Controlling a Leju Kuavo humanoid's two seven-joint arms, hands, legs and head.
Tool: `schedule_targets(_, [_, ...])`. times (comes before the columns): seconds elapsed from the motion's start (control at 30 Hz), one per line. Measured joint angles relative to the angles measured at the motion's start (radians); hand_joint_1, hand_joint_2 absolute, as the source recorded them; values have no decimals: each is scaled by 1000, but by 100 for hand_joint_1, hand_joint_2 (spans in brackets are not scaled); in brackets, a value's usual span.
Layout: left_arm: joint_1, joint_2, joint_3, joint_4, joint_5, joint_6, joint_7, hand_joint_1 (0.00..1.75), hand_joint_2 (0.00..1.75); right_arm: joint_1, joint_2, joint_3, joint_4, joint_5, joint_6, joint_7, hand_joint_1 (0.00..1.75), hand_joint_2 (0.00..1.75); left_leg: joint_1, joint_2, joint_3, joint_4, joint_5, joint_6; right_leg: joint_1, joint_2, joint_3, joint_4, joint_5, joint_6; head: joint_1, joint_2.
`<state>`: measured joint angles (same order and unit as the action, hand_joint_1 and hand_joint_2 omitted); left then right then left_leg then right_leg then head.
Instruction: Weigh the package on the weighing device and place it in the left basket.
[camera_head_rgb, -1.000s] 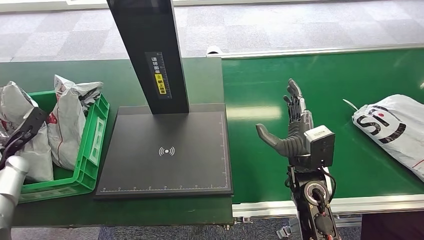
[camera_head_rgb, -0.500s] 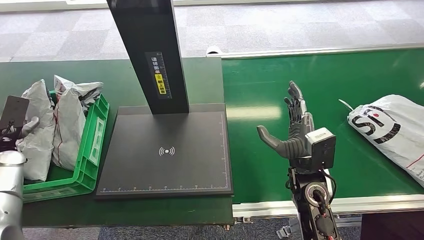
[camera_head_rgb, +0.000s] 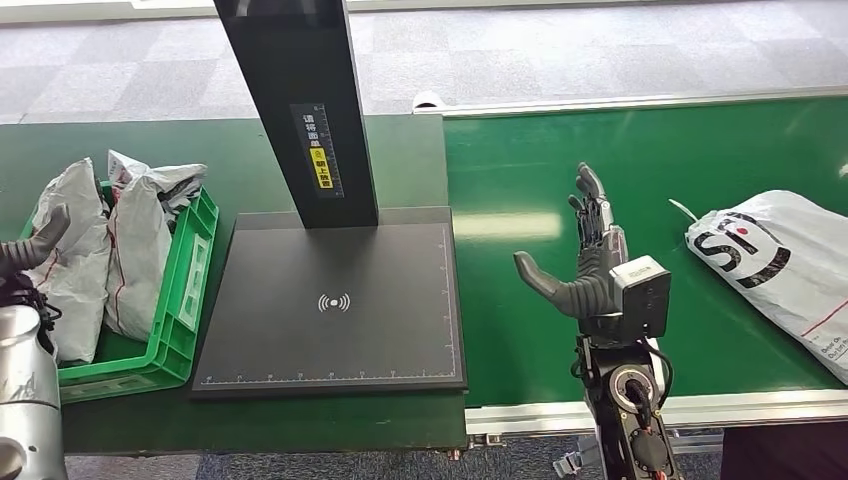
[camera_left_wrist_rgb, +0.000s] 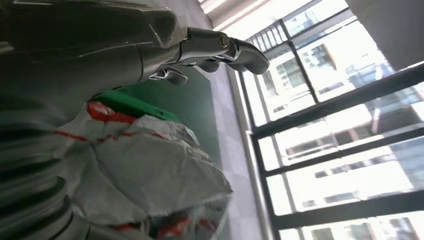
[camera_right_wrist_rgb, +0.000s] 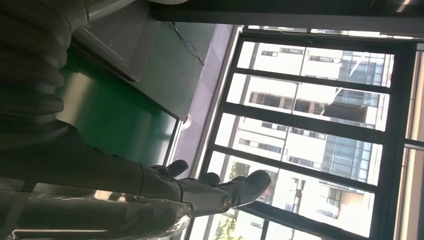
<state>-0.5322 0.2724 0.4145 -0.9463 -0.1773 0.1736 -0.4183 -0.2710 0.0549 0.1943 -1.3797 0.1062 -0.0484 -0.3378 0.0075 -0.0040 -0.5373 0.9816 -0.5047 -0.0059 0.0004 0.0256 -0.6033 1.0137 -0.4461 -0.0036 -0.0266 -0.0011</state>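
A white package (camera_head_rgb: 775, 268) with black and red print lies on the green belt (camera_head_rgb: 640, 150) at the far right. My right hand (camera_head_rgb: 585, 258) stands upright over the belt, left of that package and apart from it, open and empty; its straight fingers (camera_right_wrist_rgb: 220, 192) hold nothing. The black weighing device (camera_head_rgb: 330, 300) sits bare in the middle, its column (camera_head_rgb: 300, 110) rising at the back. The green basket (camera_head_rgb: 185, 300) on the left holds several white packages (camera_head_rgb: 110, 250). At the basket's near left side my left hand (camera_head_rgb: 28, 252) is open, its fingers (camera_left_wrist_rgb: 215, 46) extended above a crumpled package (camera_left_wrist_rgb: 150, 170).
The weighing device and basket stand on a dark green table (camera_head_rgb: 410, 160) that meets the belt. The belt's near edge has a silver frame (camera_head_rgb: 760, 408). Grey carpet (camera_head_rgb: 560, 50) lies beyond.
The package on the belt has slid a little to the left. My left hand has drawn back from over the basket toward the near left. The right hand has stayed in place.
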Motion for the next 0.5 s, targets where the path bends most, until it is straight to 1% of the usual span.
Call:
schedule_targets(0.07, [91,-64,-29,-130,72,-13,-72,0,175,-11,0,2,17,-1,0,4,0,175,-2,0,0,0,-1,0,-1,0,0,0,-1,1,0,0])
schedule_targets(0.13, [208,-143,-108,-256,79,19,-134,0,175,-24,0,11,49,-2,1,-1,0,175,-4,0,1,0,-2,2,-3,0,1,-1,-2,3,0,0])
schedule_targets(0.17, [269,-179,-166,-301,75,48,-157,0,175,-27,0,19,72,-1,1,-11,0,175,-5,0,1,0,-3,3,-4,0,1,-1,-2,4,0,0])
schedule_targets(0.23, [380,-248,-297,-350,105,103,-204,0,175,-27,3,36,136,0,-1,-65,0,175,-5,-1,1,0,-4,4,-6,0,1,-1,-3,5,0,0])
schedule_targets(0.3, [467,-312,-412,-360,174,162,-250,0,175,-18,11,46,228,-1,-19,-160,0,175,-6,-1,1,0,-5,6,-6,0,2,-2,-4,6,0,0])
schedule_targets(0.37, [529,-365,-508,-359,219,223,-273,0,175,-2,18,43,336,-6,-56,-254,0,175,-6,-3,1,0,-6,6,-6,-2,2,-2,-4,7,0,0])
schedule_targets(0.4, [552,-383,-552,-358,221,247,-276,0,175,8,19,39,387,-10,-73,-289,0,175,-6,-5,1,0,-6,7,-6,-4,3,-2,-5,8,0,0])
schedule_targets(0.47, [580,-405,-631,-356,213,272,-279,0,175,28,20,24,463,-14,-90,-331,0,175,-6,-8,-1,0,-6,7,-6,-8,2,-2,-5,8,0,0])
schedule_targets(0.5, [586,-408,-663,-356,213,271,-280,0,175,37,19,15,487,-16,-95,-339,0,175,-6,-8,-1,0,-6,7,-6,-8,2,-2,-5,8,0,0])
